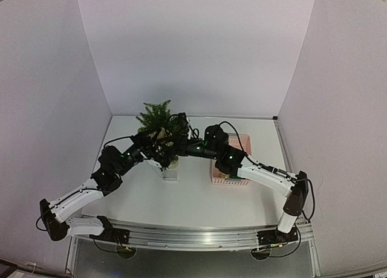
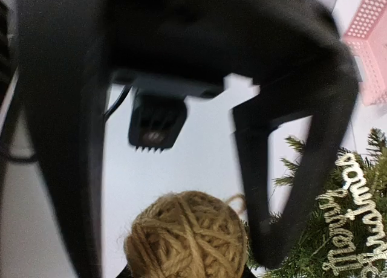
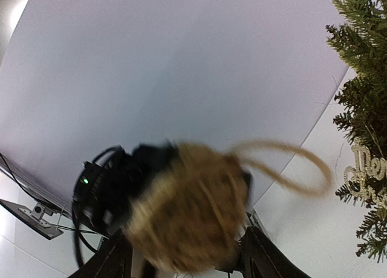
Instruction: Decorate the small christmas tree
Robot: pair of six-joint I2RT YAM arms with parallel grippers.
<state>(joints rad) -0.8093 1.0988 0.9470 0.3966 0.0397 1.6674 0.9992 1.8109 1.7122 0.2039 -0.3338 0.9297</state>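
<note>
Grip: left fingers (image 2: 123, 273) clamp tan twine ball (image 2: 187, 235); right fingers (image 3: 261, 258) spread around it. Just beside: small dark-green christmas tree (image 1: 162, 118), rear of bench (image 1: 199, 193). Risk: loop (image 3: 278, 144) snags right finger, yanks ball free.

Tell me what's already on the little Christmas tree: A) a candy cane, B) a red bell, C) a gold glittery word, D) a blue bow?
C: a gold glittery word ornament sits among the branches of the small christmas tree, seen in both wrist views.

Basket (image 1: 227, 180) right of small christmas tree (image 1: 158, 118) — twine ball (image 2: 187, 235) left of the basket.
</note>
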